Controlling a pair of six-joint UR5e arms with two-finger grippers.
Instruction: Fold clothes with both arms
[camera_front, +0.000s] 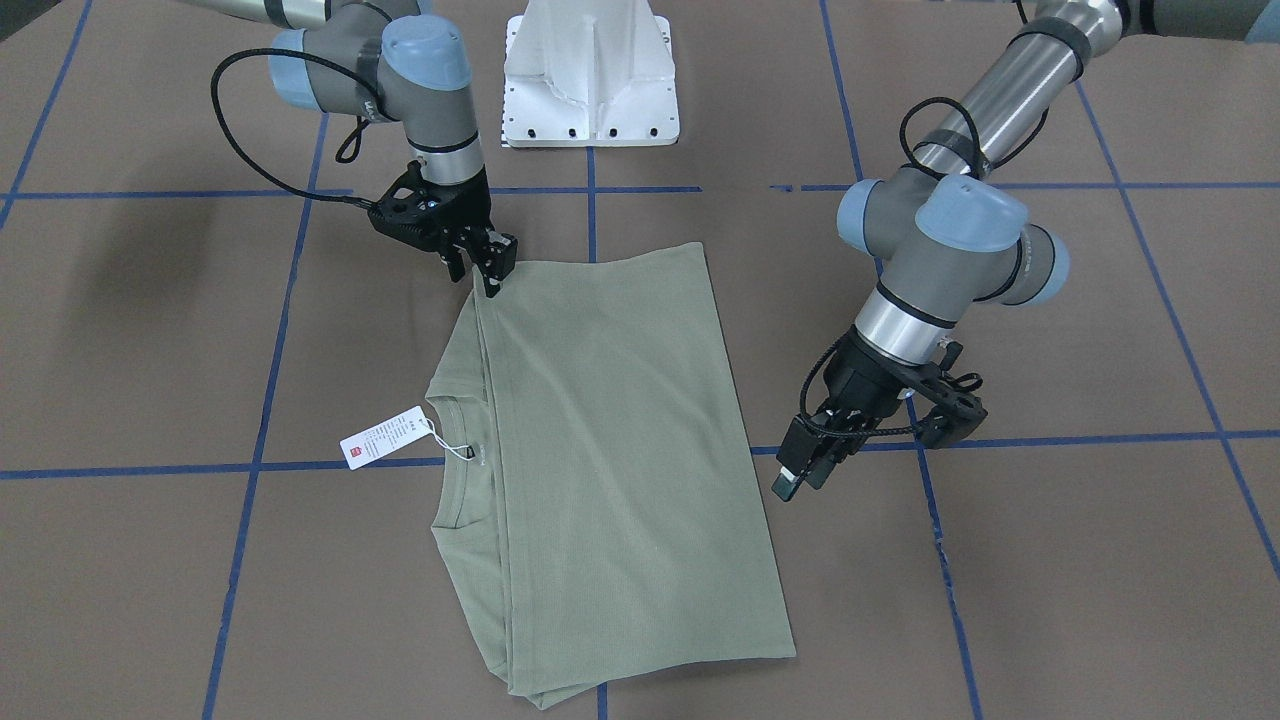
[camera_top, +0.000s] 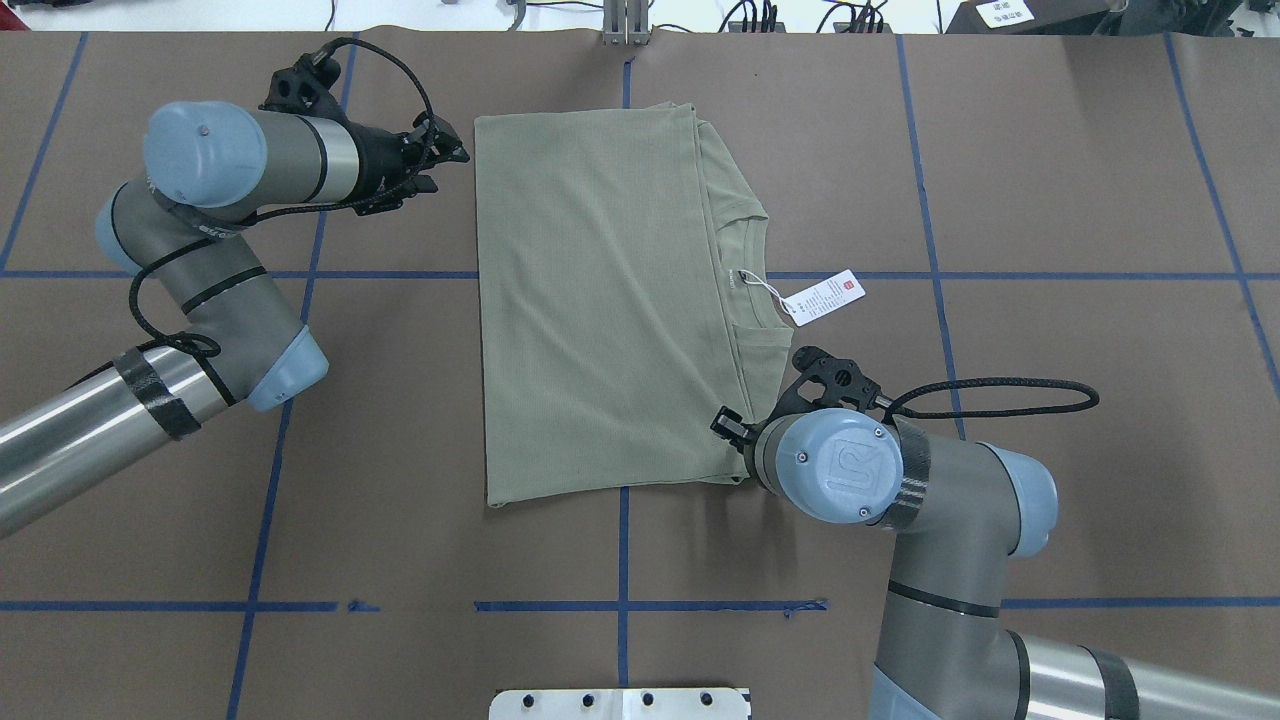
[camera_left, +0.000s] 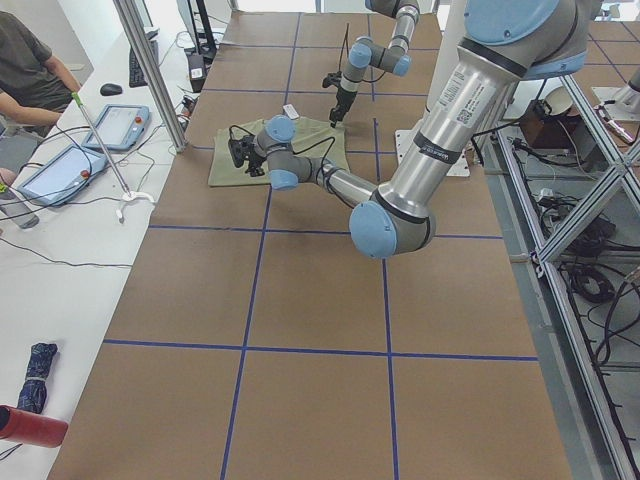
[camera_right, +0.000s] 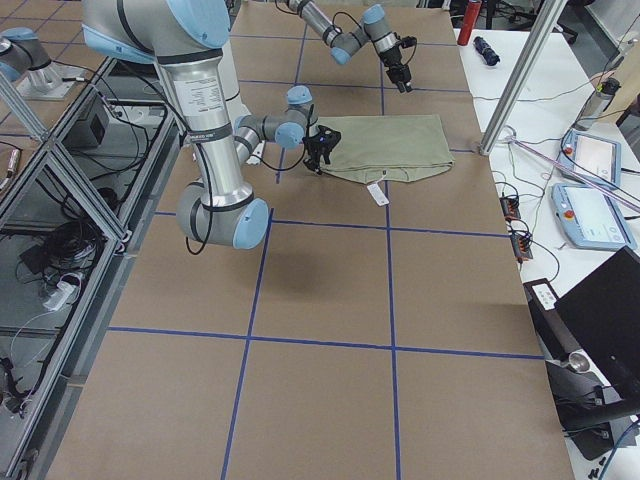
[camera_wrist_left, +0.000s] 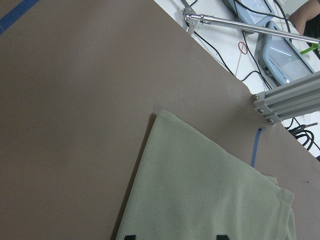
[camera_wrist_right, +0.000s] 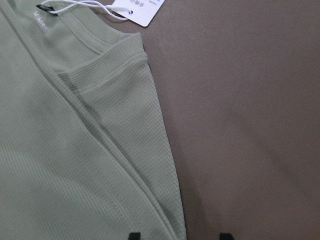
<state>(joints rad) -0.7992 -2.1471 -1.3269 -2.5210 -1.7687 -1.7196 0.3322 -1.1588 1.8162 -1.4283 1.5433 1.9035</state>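
Table (camera_top: 1050, 400): brown top with a blue tape grid. Shirt (camera_top: 590, 300) lay flat mid-table, folded lengthwise into a rough rectangle, collar edge toward the robot's right.

Left arm (camera_top: 200, 290) reached to the shirt's far-left corner. Right arm (camera_top: 940, 560) was bent down over the near-right corner. White pedestal (camera_front: 590, 70) sat at the table's robot-side edge, well apart from the cloth.

Left gripper (camera_front: 797, 482) was released, fingers apart, just beside the shirt's edge over bare table. Right gripper (camera_front: 478, 278) was also released, wrist view showing its tips spread across the cloth edge. Couldn't tell if it touched.

Tag (camera_front: 385, 437) lay on the table beside the collar, strung to it.
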